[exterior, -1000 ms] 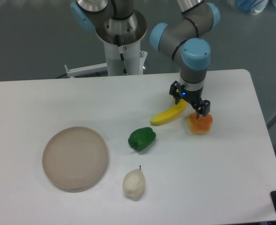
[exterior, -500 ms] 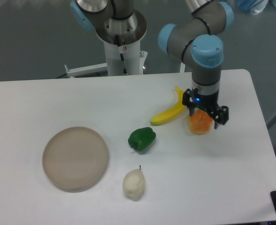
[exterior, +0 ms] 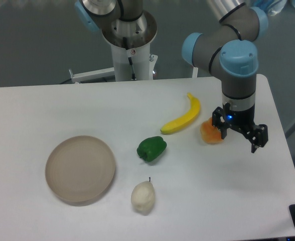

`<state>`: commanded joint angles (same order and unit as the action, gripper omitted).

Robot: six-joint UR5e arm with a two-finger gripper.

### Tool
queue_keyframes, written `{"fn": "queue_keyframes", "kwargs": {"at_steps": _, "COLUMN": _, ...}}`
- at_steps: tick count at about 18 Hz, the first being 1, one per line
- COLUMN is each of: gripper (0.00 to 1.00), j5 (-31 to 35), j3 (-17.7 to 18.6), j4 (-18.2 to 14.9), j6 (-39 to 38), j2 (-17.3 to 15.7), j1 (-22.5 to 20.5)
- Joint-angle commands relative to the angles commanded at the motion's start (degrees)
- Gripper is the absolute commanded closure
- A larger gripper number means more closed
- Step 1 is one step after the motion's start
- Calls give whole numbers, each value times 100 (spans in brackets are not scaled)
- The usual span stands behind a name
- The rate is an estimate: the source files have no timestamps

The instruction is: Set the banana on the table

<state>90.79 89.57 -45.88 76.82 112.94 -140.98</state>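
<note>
The yellow banana (exterior: 183,116) lies flat on the white table (exterior: 47,105), right of centre, curved with its far end pointing up. My gripper (exterior: 239,140) is open and empty. It hangs to the right of the banana, apart from it, just over the right side of the orange fruit (exterior: 210,131). Nothing is between its fingers.
A green pepper (exterior: 151,149) sits left of and below the banana. A pale pear (exterior: 143,196) lies near the front. A round beige plate (exterior: 80,169) is at the left. The table's right edge (exterior: 283,135) is close to my gripper.
My gripper has moved right and toward the front, past the orange fruit. The banana now lies fully in view on the table.
</note>
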Motion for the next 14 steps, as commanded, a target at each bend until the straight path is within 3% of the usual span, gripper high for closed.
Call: {"fn": "queue_keyframes", "kwargs": {"at_steps": 14, "gripper": 0, "j5": 18, "j3": -97, "j4": 0, "j6": -123, "j2": 106, "j1": 88}}
